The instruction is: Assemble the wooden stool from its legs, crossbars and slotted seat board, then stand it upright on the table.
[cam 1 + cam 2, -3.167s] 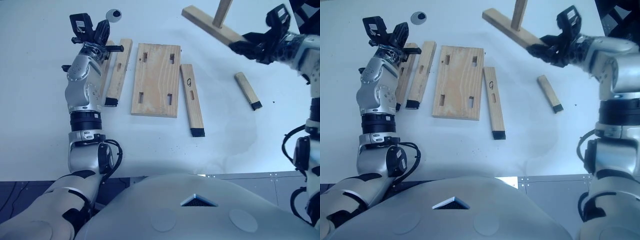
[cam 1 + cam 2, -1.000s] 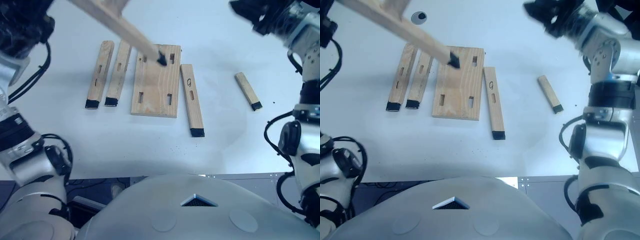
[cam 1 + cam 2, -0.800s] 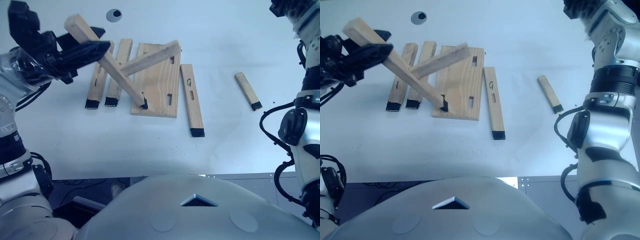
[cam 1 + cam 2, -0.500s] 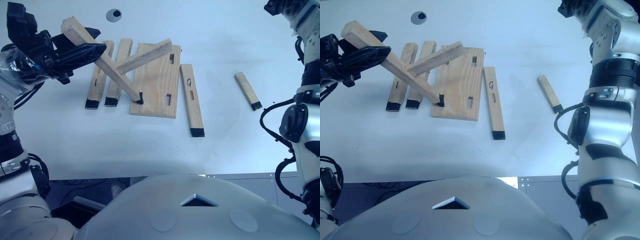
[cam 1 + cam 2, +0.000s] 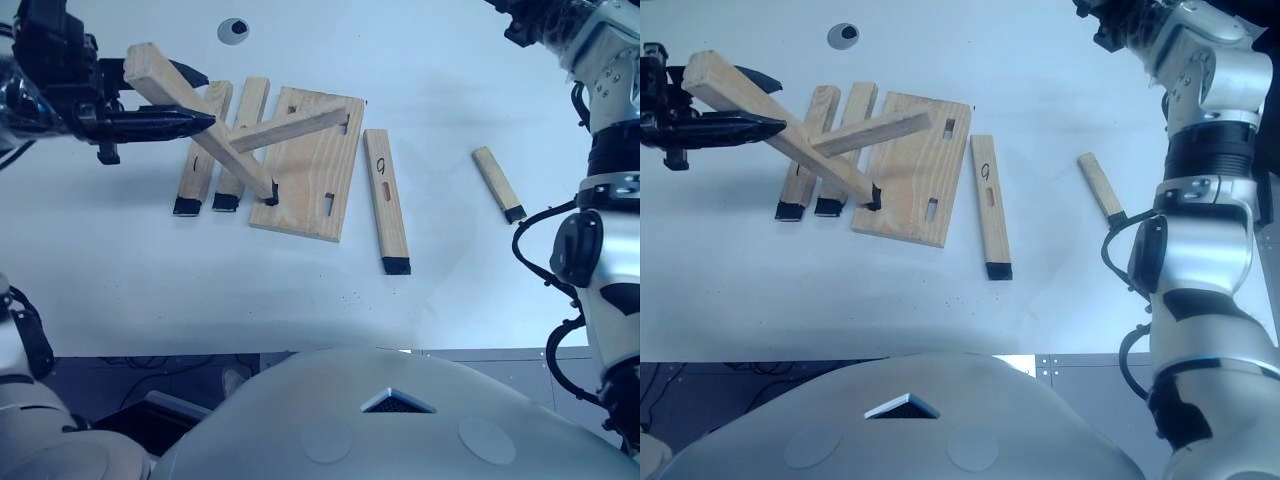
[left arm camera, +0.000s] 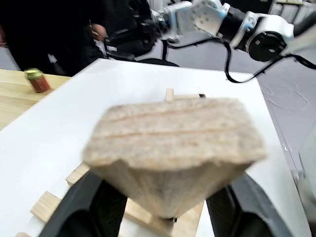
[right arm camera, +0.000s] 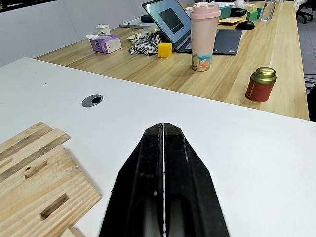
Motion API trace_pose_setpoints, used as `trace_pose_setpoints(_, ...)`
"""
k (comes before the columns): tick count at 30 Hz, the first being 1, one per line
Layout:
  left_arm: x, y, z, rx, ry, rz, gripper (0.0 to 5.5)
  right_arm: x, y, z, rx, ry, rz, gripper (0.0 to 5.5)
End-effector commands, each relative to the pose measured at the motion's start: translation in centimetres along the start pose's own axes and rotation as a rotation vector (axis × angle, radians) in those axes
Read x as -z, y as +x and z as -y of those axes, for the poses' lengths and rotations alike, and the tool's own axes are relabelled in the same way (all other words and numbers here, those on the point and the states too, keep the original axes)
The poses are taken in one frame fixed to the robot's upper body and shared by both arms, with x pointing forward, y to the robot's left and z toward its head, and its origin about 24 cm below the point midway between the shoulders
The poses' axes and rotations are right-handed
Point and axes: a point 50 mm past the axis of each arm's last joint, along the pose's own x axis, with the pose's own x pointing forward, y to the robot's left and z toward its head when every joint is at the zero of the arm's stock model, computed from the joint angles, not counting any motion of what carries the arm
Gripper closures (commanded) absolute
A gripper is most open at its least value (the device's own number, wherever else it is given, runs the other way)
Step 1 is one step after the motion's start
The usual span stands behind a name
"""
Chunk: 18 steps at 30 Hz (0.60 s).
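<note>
Clock dirs as seen from the head, 12 = away from robot, centred on the board [image 5: 310,190].

L gripper [image 5: 208,100] sits out at 9 o'clock, raised off the table [image 5: 450,80]. Its jaws are clamped on the held leg [image 5: 225,150] near the bare upper end. The wrist view has that end face-on w/ a dark finger [image 6: 86,207] on each side. The leg slopes down toward approx 4 o'clock. Its black tip is on the board's 9 o'clock edge, by a slot; can't tell if it's in the slot. A bar [image 5: 295,128] is stuck into this leg at about mid-length. It juts toward approx 3 o'clock, over the board's far half.

The board lies flat, slots up, long axis skewed toward approx 1 o'clock.

2 legs [image 5: 188,180] lie side by side just at 9 o'clock of the board. Their black tips are at the 6 o'clock ends, & the held leg crosses above them. The 4th leg [image 5: 385,200] lies just beside the board at 3 o'clock, not touching, black tip toward 6. A short bar [image 5: 495,180] lies further out at 3 o'clock, well apart, black tip also toward 6. A hole [image 5: 233,29] in the table is at 11 o'clock.

R gripper [image 7: 163,127] is up at approx 2 o'clock, well apart from the parts. Its jaws are pressed together w/ nothing btwn them. Its wrist view looks past them over a board corner & the hole. Beyond the table is a desk [image 7: 232,74] w/ a laptop [image 7: 173,22], cup [image 7: 205,34] & tin [image 7: 261,84].
</note>
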Motion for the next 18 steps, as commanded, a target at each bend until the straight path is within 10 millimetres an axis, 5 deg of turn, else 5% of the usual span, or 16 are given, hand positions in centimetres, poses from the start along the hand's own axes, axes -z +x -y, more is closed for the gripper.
trace_pose_setpoints(1,2.2,1.1,-0.8,0.076,-0.085,-0.188,3.49,0.7,0.0,-0.5,0.001,0.015,0.000,5.50)
trace_pose_setpoints(10,1.7,1.3,-1.3,0.194,-0.004,-0.411,3.49,2.3,-0.4,-0.8,0.036,0.060,0.021,5.50)
trace_pose_setpoints(18,0.3,3.6,-1.7,0.304,0.115,-0.564,3.49,3.3,-0.2,-1.6,0.045,0.088,0.036,5.50)
